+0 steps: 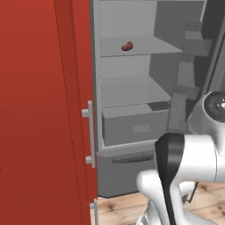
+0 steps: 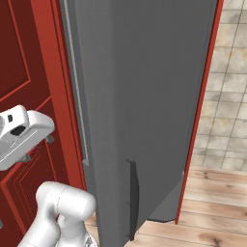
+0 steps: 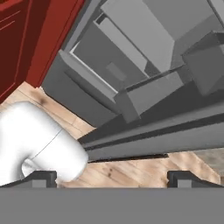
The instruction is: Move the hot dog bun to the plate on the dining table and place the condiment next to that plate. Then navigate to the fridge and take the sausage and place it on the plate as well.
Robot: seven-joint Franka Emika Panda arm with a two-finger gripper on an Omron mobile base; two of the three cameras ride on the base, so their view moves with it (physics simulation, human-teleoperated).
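Left base view: fridge (image 1: 132, 88) stands open at centre, sausage (image 1: 127, 46) lying on its upper shelf, upper middle of frame; red cabinet (image 1: 44, 110) fills the left. Right base view: grey fridge door (image 2: 144, 96) spans the centre. Hand view: tool (image 3: 113, 179), jaws wide apart and empty, at bottom edge above wooden floor (image 3: 131, 170); fridge drawer (image 3: 109, 57) at upper centre.

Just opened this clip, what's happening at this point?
The robot is parked in front of the open fridge. The sausage lies untouched on an upper shelf, above the drawer. The claw is open and empty, pointing low toward the fridge's bottom edge and the wooden floor, well short of the sausage.
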